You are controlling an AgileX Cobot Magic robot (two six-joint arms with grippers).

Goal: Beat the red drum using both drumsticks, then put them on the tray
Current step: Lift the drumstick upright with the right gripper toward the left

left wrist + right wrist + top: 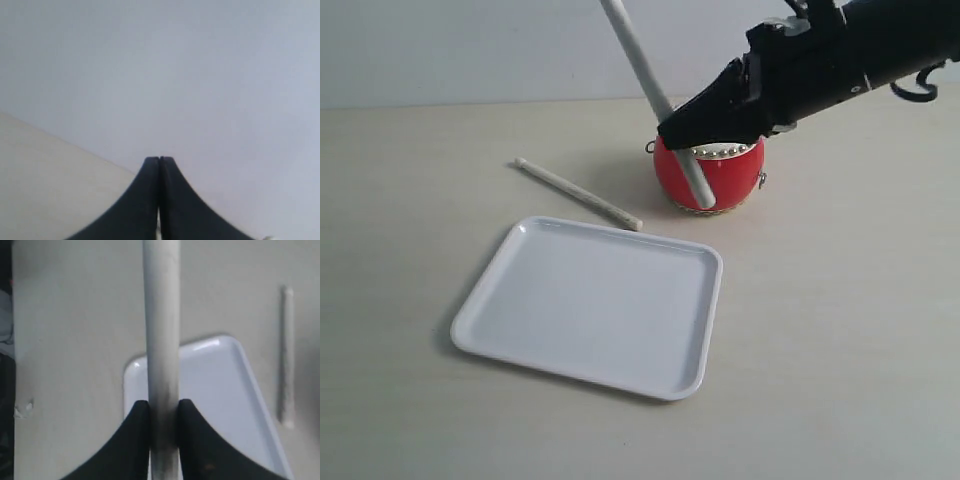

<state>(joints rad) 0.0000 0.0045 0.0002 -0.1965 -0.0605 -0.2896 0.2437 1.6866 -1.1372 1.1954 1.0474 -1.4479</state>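
Nearest the lens in the exterior view lies the tray (590,305), flat on the table (840,350), with nothing in it. Just behind its far rim we note the loose drumstick (578,193) lying on the table, one end close to the rim; we cannot tell whether it touches. Further back stands the red drum (735,180), upright. The right gripper (670,130) hangs over the drum's top and pinches the held drumstick (640,55), which slants steeply across the drum's front, its lower end down beside the red body. The left arm is not in this view.

Left wrist view: the left gripper (159,165) has its jaws pressed together with nothing between them. Behind it we see only blank wall and a strip of table; no task item shows.

Right wrist view: the right gripper (163,415) clamps the held drumstick (161,330) between both jaws. Beyond it we see the tray (215,385) and, with one end close to its edge, the loose drumstick (286,355) on the table.

Our judgement: the task is at an early stage. One stick is in hand at the drum; whether it is striking we cannot tell. The second stick is not yet picked up, so beating with both is unfinished, and both sticks remain to be placed in the tray.
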